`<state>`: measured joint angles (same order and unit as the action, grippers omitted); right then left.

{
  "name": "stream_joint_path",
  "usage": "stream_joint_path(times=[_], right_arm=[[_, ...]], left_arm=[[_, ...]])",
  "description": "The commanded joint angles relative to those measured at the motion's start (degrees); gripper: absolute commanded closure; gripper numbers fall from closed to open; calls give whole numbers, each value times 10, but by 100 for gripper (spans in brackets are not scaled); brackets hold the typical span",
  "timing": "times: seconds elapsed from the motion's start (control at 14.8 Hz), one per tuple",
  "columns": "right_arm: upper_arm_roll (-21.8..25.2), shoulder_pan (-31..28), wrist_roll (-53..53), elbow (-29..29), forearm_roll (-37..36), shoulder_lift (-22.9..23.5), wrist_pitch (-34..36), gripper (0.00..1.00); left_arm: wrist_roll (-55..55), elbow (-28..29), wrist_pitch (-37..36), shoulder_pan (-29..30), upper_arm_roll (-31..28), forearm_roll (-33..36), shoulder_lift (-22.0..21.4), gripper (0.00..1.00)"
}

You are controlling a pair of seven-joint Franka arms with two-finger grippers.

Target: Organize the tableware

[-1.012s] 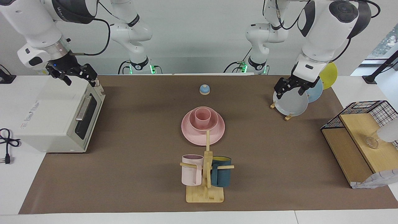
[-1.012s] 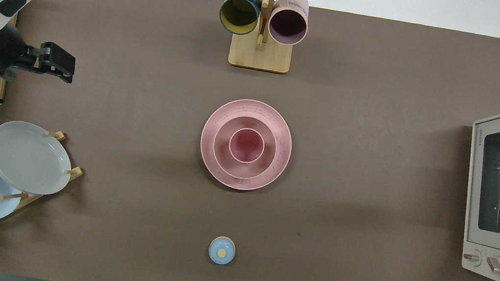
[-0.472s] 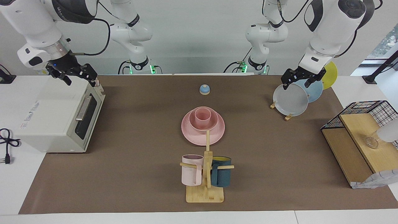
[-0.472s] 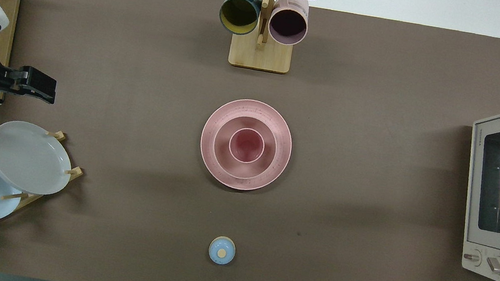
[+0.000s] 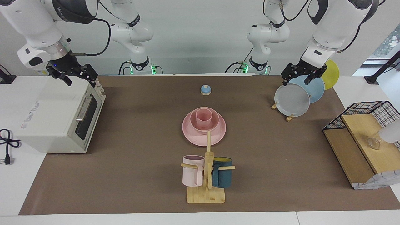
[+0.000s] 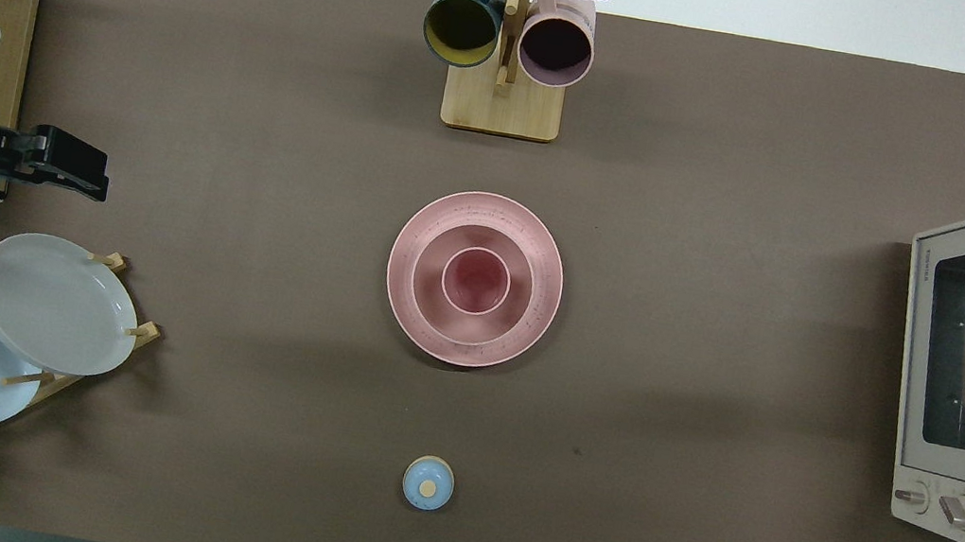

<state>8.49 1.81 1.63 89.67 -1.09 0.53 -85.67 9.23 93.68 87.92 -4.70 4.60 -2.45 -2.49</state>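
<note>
While both arms hang in the air at opposite ends of the table, we find the pink set nested at the middle of the brown mat: the pink cup stands upright inside the pink bowl, and the bowl sits on the pink plate, well apart from either pair of jaws. Our left gripper hovers beside the plate rack at the left arm's end, on the side away from the robots, its jaws spread open and holding nothing, with the grey plate off to the side of the fingertips, nearer the robots, the blue plate beside it and the yellow plate a little past them toward the table edge. Our right gripper hangs over the top front edge of the toaster oven at the right arm's end, jaws likewise parted and empty. Between the two sets of jaws, and near the robots, a small blue bell rests on the mat. Farther from the robots than the pink set stands the wooden mug tree, with a pale pink mug hung toward the right gripper's end and a dark blue mug hung toward the left gripper's end. A wire-and-wood shelf sits at the left arm's end of the table, farther from the robots than the plate rack.
</note>
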Motion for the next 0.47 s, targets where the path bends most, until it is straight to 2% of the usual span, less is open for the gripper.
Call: stream_joint_path(times=[0.0, 0.4], right_arm=[[-2, -5, 11, 5, 6, -8, 3, 0], [-2, -5, 11, 5, 6, -8, 3, 0]], left_arm=[[1, 1, -16, 7, 1, -4, -6, 0], [2, 2, -17, 15, 2, -4, -8, 0]])
